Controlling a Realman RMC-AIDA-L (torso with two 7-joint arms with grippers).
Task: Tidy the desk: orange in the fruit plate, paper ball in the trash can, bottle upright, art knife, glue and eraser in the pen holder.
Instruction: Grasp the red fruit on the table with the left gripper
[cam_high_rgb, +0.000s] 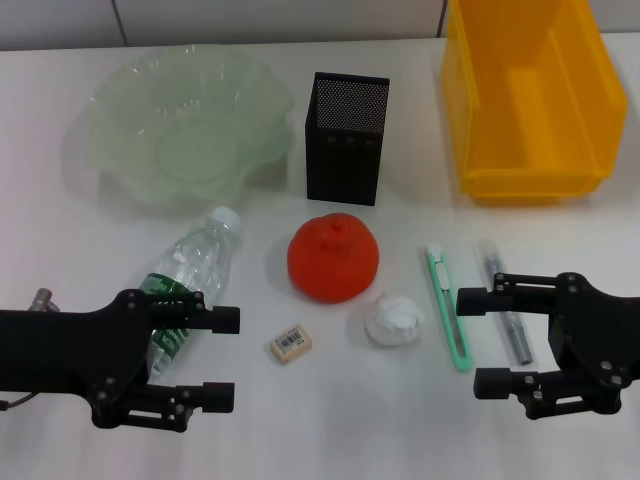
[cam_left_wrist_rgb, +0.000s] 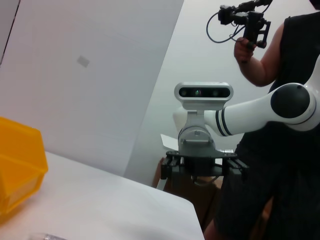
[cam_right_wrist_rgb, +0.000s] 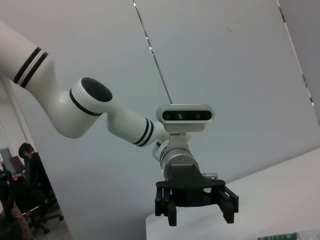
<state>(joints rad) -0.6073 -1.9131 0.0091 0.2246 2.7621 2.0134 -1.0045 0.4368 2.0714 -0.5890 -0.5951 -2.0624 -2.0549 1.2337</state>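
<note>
The orange lies mid-table, with the white paper ball in front of it to the right. A small eraser rests in front of it to the left. The clear bottle lies on its side, its lower part hidden behind my left gripper, which is open. A green art knife and a grey glue stick lie side by side. My right gripper stands open just right of the knife, one finger crossing over the glue. Behind stand the green fruit plate, the black mesh pen holder and the yellow trash can.
The trash can also shows at the edge of the left wrist view, with my right gripper farther off. The right wrist view shows my left gripper, open. A person stands behind the robot.
</note>
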